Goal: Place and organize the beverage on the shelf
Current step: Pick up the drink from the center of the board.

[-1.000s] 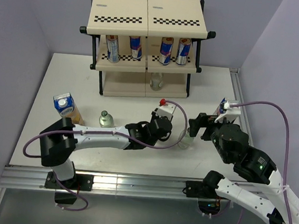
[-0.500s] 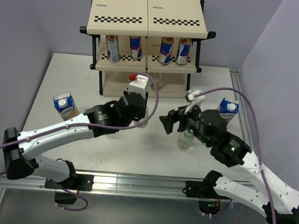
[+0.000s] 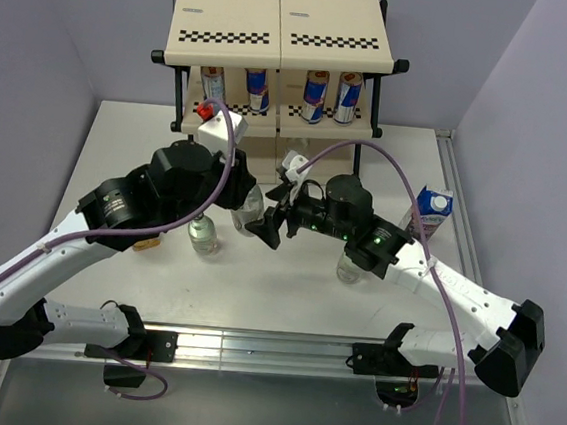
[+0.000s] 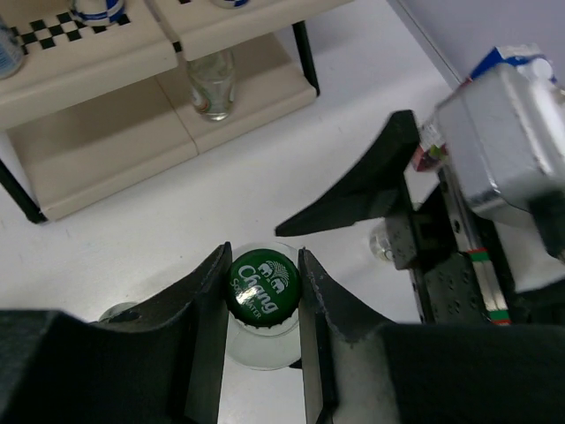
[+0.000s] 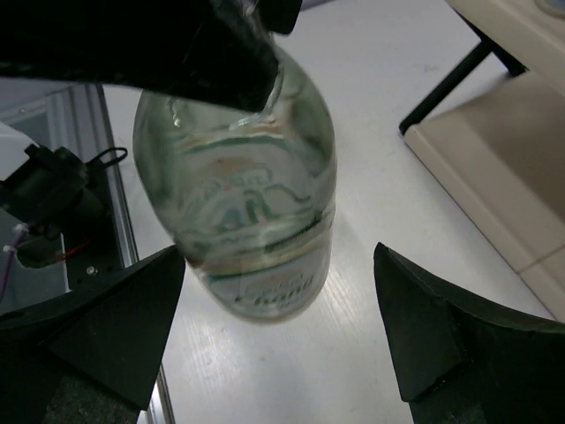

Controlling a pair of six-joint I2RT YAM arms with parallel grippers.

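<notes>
My left gripper (image 4: 261, 291) is shut on the green cap (image 4: 261, 284) of a small clear bottle (image 5: 247, 203) and holds it upright from the side, in front of the shelf (image 3: 281, 31). In the top view the held bottle (image 3: 251, 207) hangs under the left gripper (image 3: 242, 201). My right gripper (image 5: 274, 327) is wide open, one finger on each side of the bottle's lower body without touching; it also shows in the top view (image 3: 268, 223). Several silver-blue-red cans (image 3: 315, 95) stand on the middle tier. One bottle (image 4: 213, 84) stands on the bottom tier.
Another bottle (image 3: 201, 235) stands on the table by the left arm, and one (image 3: 351, 267) under the right arm. A carton with a blue top (image 3: 431, 209) stands at the right. A second carton (image 3: 146, 243) is mostly hidden by the left arm.
The left arm has swung back and left and risen with the bottle. The right arm has reached left across the table, bringing its open jaws to the held bottle.
</notes>
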